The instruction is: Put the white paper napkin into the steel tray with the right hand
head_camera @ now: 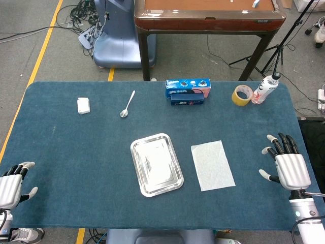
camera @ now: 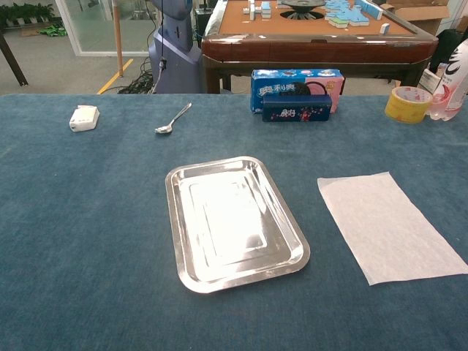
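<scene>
The white paper napkin (head_camera: pixel 212 165) (camera: pixel 390 226) lies flat on the blue table cloth, just right of the steel tray (head_camera: pixel 156 163) (camera: pixel 232 221), which holds nothing. My right hand (head_camera: pixel 288 165) hovers above the table's right edge, fingers spread and holding nothing, a hand's width right of the napkin. At the front left corner my left hand (head_camera: pixel 12 184) hovers with fingers apart, holding nothing. Neither hand shows in the chest view.
At the back of the table lie a spoon (head_camera: pixel 126 104), a small white packet (head_camera: pixel 83 105), a blue biscuit box (head_camera: pixel 187 91), a yellow tape roll (head_camera: pixel 242 95) and a bottle (head_camera: pixel 265 89). A brown table (head_camera: pixel 208 18) stands behind.
</scene>
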Robot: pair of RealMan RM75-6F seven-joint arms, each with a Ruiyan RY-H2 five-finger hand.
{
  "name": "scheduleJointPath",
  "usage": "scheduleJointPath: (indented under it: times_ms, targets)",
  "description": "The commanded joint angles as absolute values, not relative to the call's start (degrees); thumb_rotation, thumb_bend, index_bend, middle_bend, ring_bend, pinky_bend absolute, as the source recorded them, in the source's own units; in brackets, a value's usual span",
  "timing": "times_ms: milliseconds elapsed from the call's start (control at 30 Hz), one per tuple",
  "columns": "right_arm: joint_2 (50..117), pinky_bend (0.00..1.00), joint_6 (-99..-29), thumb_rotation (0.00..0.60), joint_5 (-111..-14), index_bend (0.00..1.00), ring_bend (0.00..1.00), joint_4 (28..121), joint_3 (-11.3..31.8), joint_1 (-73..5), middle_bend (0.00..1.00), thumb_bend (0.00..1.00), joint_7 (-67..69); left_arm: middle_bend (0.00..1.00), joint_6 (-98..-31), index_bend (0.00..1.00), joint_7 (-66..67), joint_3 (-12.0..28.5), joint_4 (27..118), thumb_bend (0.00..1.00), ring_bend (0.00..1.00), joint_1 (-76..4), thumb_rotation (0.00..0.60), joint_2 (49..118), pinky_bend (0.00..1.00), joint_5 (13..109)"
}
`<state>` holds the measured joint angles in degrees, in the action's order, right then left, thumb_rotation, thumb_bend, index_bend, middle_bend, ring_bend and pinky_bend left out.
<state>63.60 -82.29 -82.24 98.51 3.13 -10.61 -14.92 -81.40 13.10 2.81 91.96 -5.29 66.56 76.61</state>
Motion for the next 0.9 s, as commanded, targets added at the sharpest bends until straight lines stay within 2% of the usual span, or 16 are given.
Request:
scheduleJointPath:
  times_ms: [33, 633, 900]
  targets:
    - [63.8, 0.01, -81.6, 0.600, -82.3, 0.41, 0.00, 98.4, 3.0, -10.7, 0.17, 0.00, -15.1, 0.22, -81.5, 0.24, 13.0, 2.9, 91.9, 0.20, 0.21, -5.2, 0.600, 66.5, 0.32, 76.5]
    - [67.3, 0.01, -78.8, 0.600, -83.3, 0.41, 0.00, 96.8, 2.5, -11.5, 0.20, 0.00, -16.5, 0.22, -81.8, 0.24, 12.0, 3.1, 91.6, 0.20, 0.21, -4.8, 0.600, 66.1, 0.32, 76.5]
    - [71.4, 0.01, -78.1, 0.600, -85.6, 0.42, 0.00, 93.9, 1.6, -12.1, 0.20, 0.00, -17.2, 0.22, -81.9, 0.24, 12.0, 3.0, 91.7, 0.20, 0.21, -4.6, 0.600, 66.1, 0.32, 76.7]
